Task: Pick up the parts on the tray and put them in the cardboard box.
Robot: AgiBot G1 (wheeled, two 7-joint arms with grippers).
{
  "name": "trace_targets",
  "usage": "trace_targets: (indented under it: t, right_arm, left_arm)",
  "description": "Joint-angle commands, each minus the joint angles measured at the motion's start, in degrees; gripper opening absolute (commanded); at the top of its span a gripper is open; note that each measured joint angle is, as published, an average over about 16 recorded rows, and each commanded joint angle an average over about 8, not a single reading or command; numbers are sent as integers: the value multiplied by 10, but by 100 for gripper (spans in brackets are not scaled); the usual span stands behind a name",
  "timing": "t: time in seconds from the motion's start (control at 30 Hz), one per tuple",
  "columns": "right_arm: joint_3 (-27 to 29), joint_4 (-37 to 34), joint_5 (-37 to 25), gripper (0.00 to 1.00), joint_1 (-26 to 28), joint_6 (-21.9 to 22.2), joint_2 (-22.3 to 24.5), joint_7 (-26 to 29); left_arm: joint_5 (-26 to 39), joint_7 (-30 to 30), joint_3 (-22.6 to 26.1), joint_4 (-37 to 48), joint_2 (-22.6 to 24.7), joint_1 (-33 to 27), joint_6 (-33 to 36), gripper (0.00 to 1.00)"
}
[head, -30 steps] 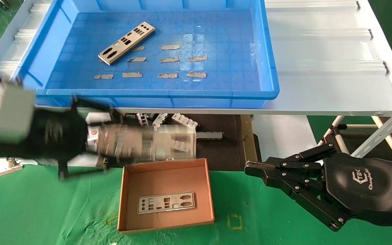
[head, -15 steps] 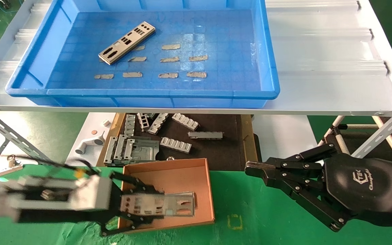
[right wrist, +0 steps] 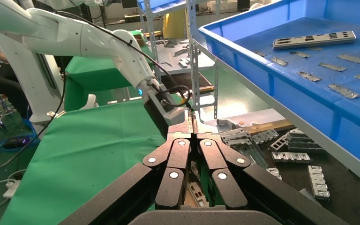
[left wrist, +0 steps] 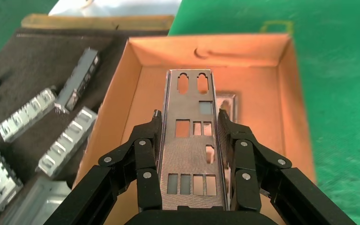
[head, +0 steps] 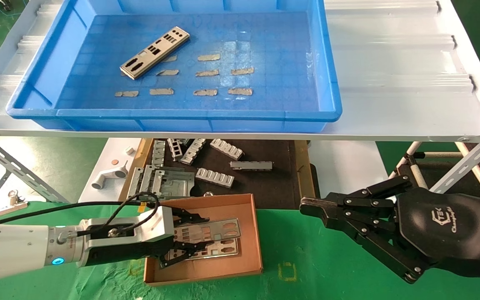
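Note:
My left gripper (head: 190, 237) is shut on a silver punched plate (head: 217, 228), gripping its two long edges, and holds it just above the floor of the cardboard box (head: 253, 233). In the left wrist view the held plate (left wrist: 191, 140) sits between the fingers (left wrist: 151, 140) over the box (left wrist: 290, 93). A second plate (head: 227, 249) lies flat in the box under it. One more plate (head: 155, 52) lies at an angle in the blue tray (head: 327, 62). My right gripper (head: 306, 207) is shut and empty, parked right of the box.
Small grey tape-like patches (head: 219, 73) dot the tray floor. Ribbed grey brackets (head: 215, 177) lie on a dark mat (head: 281, 183) behind the box, under the white shelf (head: 390, 83). Green cloth (head: 315, 266) covers the table.
My left gripper came down from beside the tray with the plate and now is still moving it, low inside the box. The right arm has not moved.

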Motion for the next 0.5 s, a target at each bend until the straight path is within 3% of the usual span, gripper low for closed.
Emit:
trace_targets:
  t: [0.03, 0.5]
  right_arm:
    - [0, 0, 0, 0, 0, 0, 0, 0]
    - [0, 0, 0, 0, 0, 0, 0, 0]
  left_arm:
    - [4, 2, 1, 11, 8, 0, -9, 100]
    - [3, 27, 4, 59, 21, -16, 28, 100]
